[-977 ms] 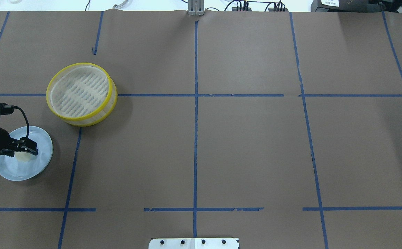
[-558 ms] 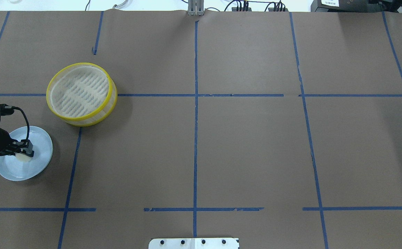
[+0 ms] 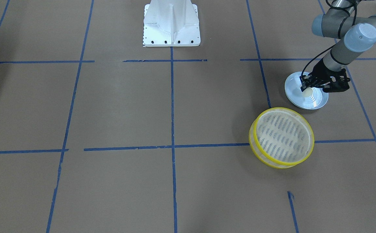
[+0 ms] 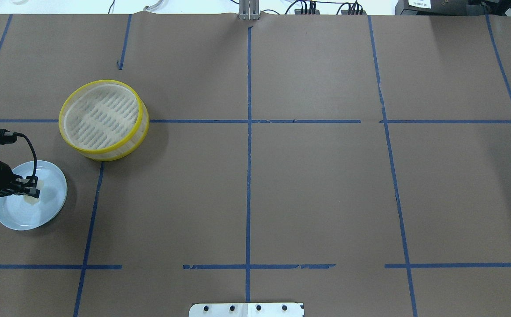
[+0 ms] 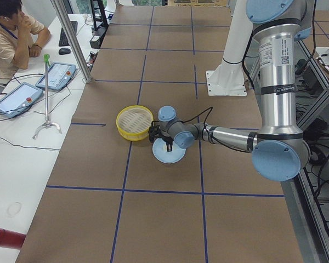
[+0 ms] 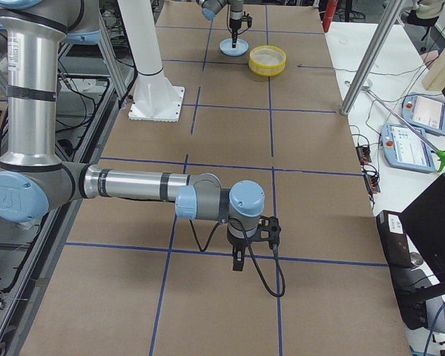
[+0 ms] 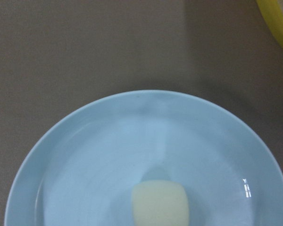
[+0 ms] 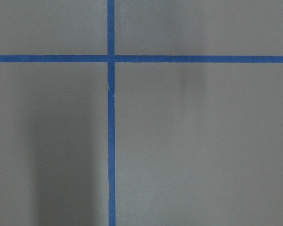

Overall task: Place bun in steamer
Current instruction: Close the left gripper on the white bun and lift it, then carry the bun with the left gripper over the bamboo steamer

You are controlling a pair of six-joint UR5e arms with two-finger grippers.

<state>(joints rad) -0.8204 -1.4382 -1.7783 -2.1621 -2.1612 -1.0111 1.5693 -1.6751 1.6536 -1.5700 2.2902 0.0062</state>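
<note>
Down at the pale blue plate (image 4: 15,218) at lower left of the overhead frame with the left claw (image 4: 30,190). Looks no lower but a touch further left than a second ago, with the fingers seemingly drawn closer together. Can't tell whether the nearly shut fingers have hold of the bun (image 7: 160,203): too small in the overhead and front views, and no fingers shown in the left wrist view. Reads as the pick step, just closing, with nothing carried yet.

Finds the bun resting on the plate at bottom centre of the left wrist view, and just beside the claw tips in the overhead frame. Leaves the steamer (image 4: 101,116) unmoved at upper left of the overhead frame, near the plate but apart from it, with nothing in it, so placing not yet done.

Holds the right claw (image 6: 238,261) high over the bench (image 4: 317,185) at lower centre of the right-side view, well apart from everything. Cannot tell released or clenched, being shown only there. Shows only bench paper and blue tape (image 8: 111,141) in the right wrist view.

Counting: one bun, one steamer, one plate, two arms, one seated operator (image 5: 11,33) at upper left of the left-side view.
</note>
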